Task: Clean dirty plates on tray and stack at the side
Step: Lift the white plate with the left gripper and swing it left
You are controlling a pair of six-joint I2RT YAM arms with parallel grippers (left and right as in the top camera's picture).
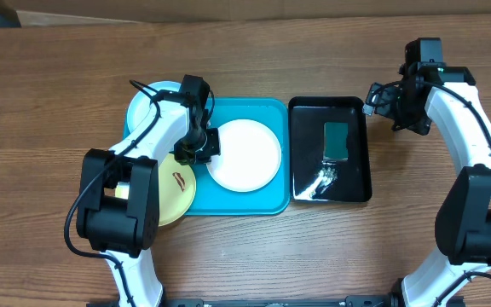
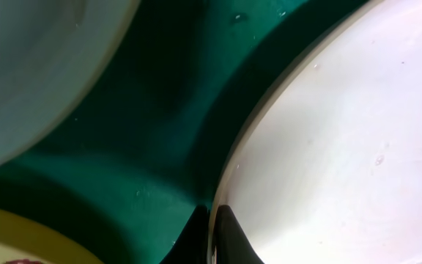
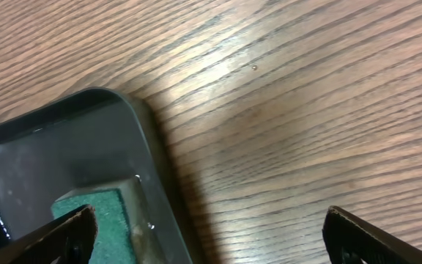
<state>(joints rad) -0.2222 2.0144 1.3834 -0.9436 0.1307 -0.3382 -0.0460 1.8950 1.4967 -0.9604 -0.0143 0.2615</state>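
The turquoise tray (image 1: 271,111) holds the white plate (image 1: 245,155). The pale aqua plate (image 1: 146,107) lies at the tray's far left, partly under my left arm. The yellow-green plate (image 1: 177,194), with a reddish smear, overhangs the tray's near left corner. My left gripper (image 1: 205,147) is shut on the white plate's left rim. In the left wrist view the jaws (image 2: 212,238) pinch the white plate's (image 2: 343,147) rim over the tray floor (image 2: 160,110), with the aqua plate (image 2: 35,66) and the yellow-green plate (image 2: 20,238) beside. My right gripper (image 1: 373,101) is open and empty.
A glossy black tray (image 1: 301,145) stands right of the turquoise tray, holding a green sponge (image 1: 337,141). In the right wrist view my open jaws (image 3: 211,242) hover over the black tray's corner (image 3: 134,117), the sponge (image 3: 105,213) and the wooden table.
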